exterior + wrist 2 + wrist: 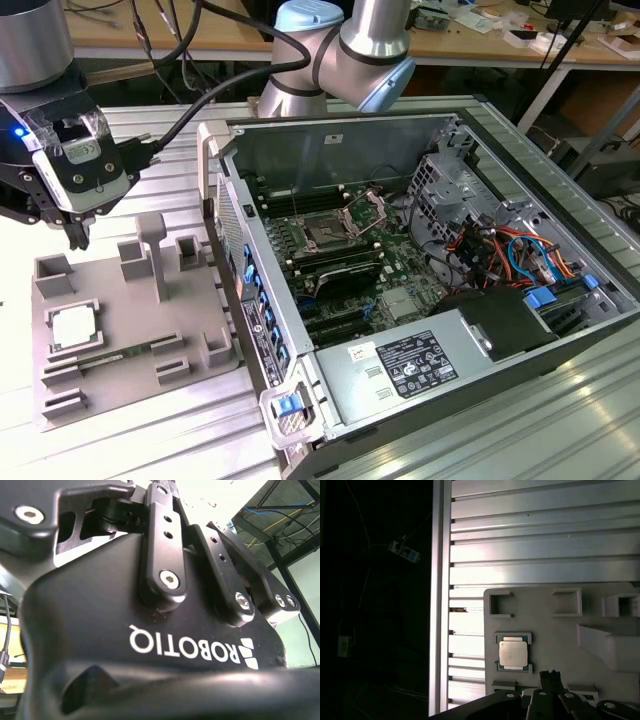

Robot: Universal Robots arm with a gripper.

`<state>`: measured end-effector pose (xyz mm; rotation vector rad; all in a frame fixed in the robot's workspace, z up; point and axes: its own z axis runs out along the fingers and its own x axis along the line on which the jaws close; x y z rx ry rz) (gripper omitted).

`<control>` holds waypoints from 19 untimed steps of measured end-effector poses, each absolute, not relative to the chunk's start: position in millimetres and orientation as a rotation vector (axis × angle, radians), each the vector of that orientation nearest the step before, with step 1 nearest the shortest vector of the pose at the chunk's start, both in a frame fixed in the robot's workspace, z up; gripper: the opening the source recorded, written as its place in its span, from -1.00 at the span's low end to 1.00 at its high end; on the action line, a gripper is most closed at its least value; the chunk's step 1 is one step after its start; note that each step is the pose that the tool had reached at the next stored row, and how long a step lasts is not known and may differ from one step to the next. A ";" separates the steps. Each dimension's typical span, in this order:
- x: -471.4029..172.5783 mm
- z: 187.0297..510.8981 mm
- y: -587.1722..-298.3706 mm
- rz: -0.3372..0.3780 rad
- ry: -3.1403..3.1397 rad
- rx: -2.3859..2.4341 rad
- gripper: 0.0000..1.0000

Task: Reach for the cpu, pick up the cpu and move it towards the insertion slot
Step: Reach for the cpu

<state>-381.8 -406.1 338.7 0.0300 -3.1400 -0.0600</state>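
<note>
End effector [76,238] hangs with fingertips pinched together above the grey holder plate [130,320] on the ribbed aluminium counter [150,440], cpu [72,325] sitting in its pocket there, cluttered lab benches [480,40] at the far side.

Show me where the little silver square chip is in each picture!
Exterior view: the cpu sits in a frame on the grey holder plate, at the exterior view's left, lower in the picture than the hand.
First wrist view: the cpu lies in its frame on the plate, close to the hand.
Second wrist view: the hand's black body, close up.
Shared landmark: the grey holder plate.
</note>
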 end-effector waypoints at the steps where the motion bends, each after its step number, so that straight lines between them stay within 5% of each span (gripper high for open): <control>1: -381.8 338.5 -406.1 -0.060 -3.140 0.030 -0.79; 19: -381.8 334.7 -406.1 -0.060 -3.140 0.030 -0.79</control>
